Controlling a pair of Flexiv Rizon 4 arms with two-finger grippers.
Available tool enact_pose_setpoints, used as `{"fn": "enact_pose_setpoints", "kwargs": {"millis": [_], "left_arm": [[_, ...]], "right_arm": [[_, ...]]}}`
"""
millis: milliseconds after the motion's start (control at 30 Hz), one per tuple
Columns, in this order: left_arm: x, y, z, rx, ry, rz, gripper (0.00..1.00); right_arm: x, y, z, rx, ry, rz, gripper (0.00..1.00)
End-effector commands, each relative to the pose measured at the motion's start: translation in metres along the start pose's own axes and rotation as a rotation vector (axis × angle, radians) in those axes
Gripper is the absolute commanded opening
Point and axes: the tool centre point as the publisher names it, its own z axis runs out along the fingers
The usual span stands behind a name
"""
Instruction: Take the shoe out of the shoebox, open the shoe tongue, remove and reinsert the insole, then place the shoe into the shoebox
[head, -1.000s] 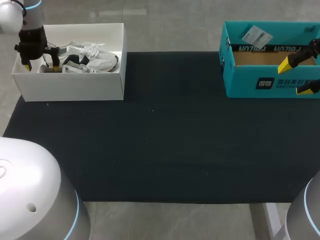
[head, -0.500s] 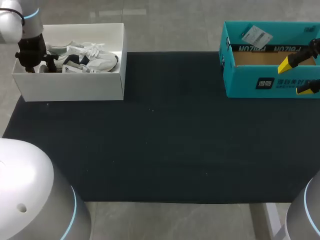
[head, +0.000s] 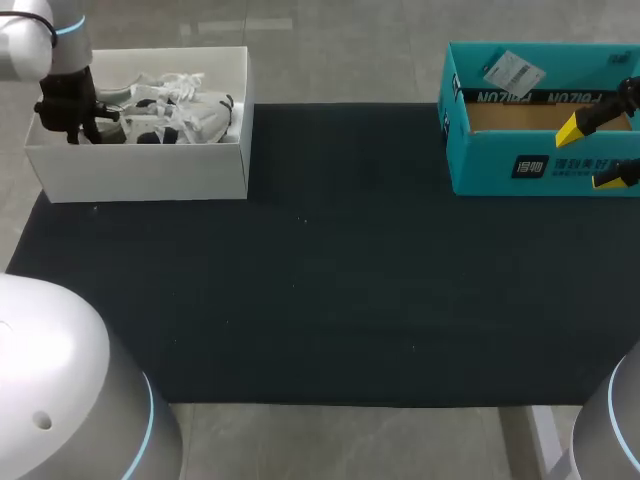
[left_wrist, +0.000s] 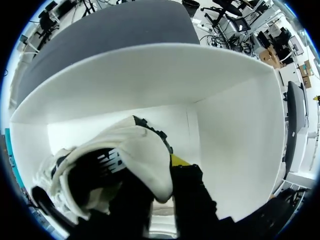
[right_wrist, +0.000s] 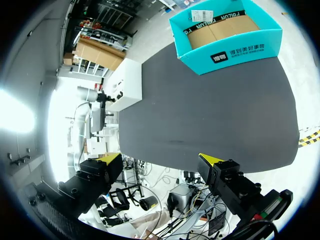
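Note:
A white sneaker (head: 180, 105) with dark trim lies tipped inside the white shoebox (head: 140, 170) at the table's far left. My left gripper (head: 72, 122) is at the box's left end, shut on the shoe's heel. In the left wrist view the white heel collar (left_wrist: 132, 147) is pinched between the dark fingers of this gripper (left_wrist: 152, 172); one yellow fingertip (left_wrist: 180, 161) shows against it. The box's white walls (left_wrist: 235, 125) rise around it. My right gripper (head: 595, 155) hangs open at the far right edge, empty, and in its own view (right_wrist: 159, 160) nothing lies between its fingers.
A teal cardboard box (head: 500, 165) stands open at the back right, beside my right gripper, and shows ahead of that gripper as a teal box (right_wrist: 225, 50) across the mat. A black mat (head: 330, 280) covers the table between the two boxes.
My left gripper's fingers have shut on the shoe's heel. The shoe has tipped and shifted toward the box's back wall. The right arm has not moved.

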Motion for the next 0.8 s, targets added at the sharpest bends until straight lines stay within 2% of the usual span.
{"fn": "enact_pose_setpoints", "kwargs": {"millis": [33, 267, 533, 667, 800], "left_arm": [[0.000, 0.003, -0.008, 0.023, -0.001, 0.026, 0.00], [-0.003, -0.008, -0.029, 0.081, 0.005, 0.205, 0.00], [0.000, -0.014, -0.049, 0.069, 0.001, 0.428, 0.00], [0.007, -0.014, -0.061, 0.066, -0.037, 0.480, 0.00], [0.009, -0.013, -0.073, 0.054, -0.030, 0.504, 0.00]], "right_arm": [[0.000, 0.000, 0.001, -0.001, -0.002, 0.002, 1.00], [0.000, 0.000, 0.001, -0.001, -0.002, 0.002, 1.00], [0.000, 0.000, 0.001, -0.001, -0.002, 0.002, 1.00], [0.000, 0.000, 0.001, -0.001, -0.002, 0.002, 1.00], [0.000, 0.000, 0.001, -0.001, -0.002, 0.002, 1.00]]}}
